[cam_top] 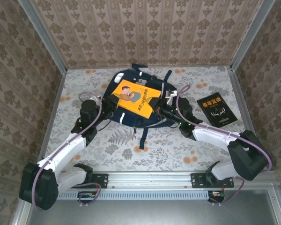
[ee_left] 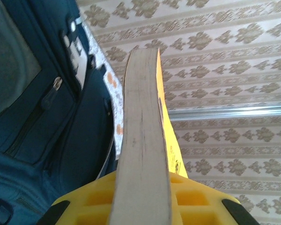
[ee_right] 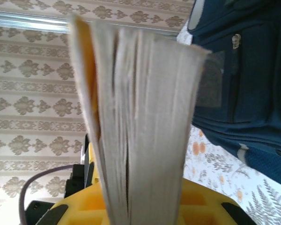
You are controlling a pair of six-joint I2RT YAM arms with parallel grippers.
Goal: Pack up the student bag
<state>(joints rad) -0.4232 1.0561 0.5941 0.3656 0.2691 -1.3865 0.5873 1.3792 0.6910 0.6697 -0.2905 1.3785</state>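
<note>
Above the large navy-blue fabric backpack [ee_right: 243, 108], which lies flat at mid-table, your left gripper [ee_left: 143, 208] and right gripper [ee_right: 140, 211] each pinch an opposite edge of the yellow-orange paperback book [cam_top: 131, 96], its pages squeezed between the yellow fingers. The job now, as I judge it, is handing that book from the left gripper to the right. Let go with the left gripper now, above the backpack, and let the right one alone carry the book away. Under the backpack is a pale cloth [cam_top: 145, 150] printed with ferns and orange flowers. A black softcover book [cam_top: 217, 110] lies flat, well apart to the backpack's right. Behind the backpack stand beige damask-papered walls [cam_top: 145, 33] with aluminium corner posts [cam_top: 44, 35].
</note>
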